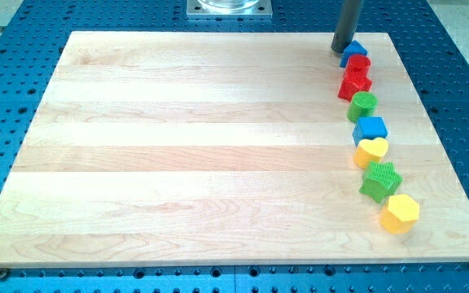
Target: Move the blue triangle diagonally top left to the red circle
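The blue triangle (354, 51) lies at the top of a column of blocks near the board's right edge. The red circle (359, 65) sits just below it and touches it. My tip (341, 50) is at the view's top right, right against the blue triangle's left side. The rod rises out of the top of the view.
Below the red circle the column runs on: a red star (353, 84), a green circle (363, 104), a blue cube (370, 129), a yellow heart (371, 151), a green star (380, 181) and a yellow hexagon (399, 213). The wooden board (194, 155) lies on a blue perforated table.
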